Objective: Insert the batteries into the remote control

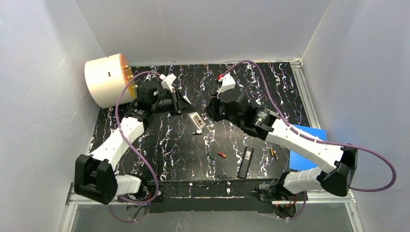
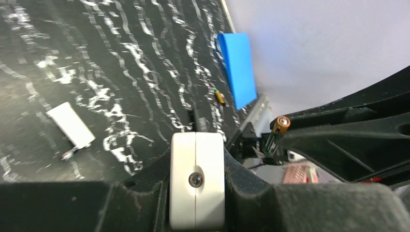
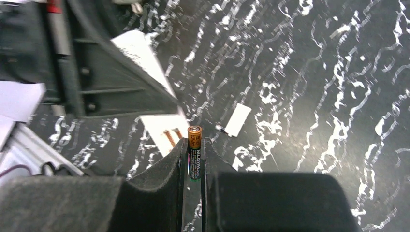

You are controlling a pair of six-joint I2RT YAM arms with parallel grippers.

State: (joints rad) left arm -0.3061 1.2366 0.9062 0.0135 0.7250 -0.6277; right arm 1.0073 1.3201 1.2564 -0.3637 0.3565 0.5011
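My left gripper (image 1: 186,104) (image 2: 197,159) is shut on one end of a white remote (image 1: 196,119) (image 2: 197,179), whose open battery bay with its springs shows in the right wrist view (image 3: 167,135). My right gripper (image 1: 211,110) (image 3: 195,147) is shut on a green-and-gold battery (image 3: 195,151), held upright just beside the open bay; the battery also shows in the left wrist view (image 2: 279,126). A red battery (image 1: 222,155), a green one (image 1: 211,157) and black-and-gold ones (image 1: 274,153) lie on the table.
The remote's white cover (image 2: 72,124) (image 3: 238,120) lies on the black marbled table. A black remote (image 1: 245,163) lies near the front. A blue pad (image 1: 309,140) sits at the right edge, a cream cylinder (image 1: 107,79) at the back left.
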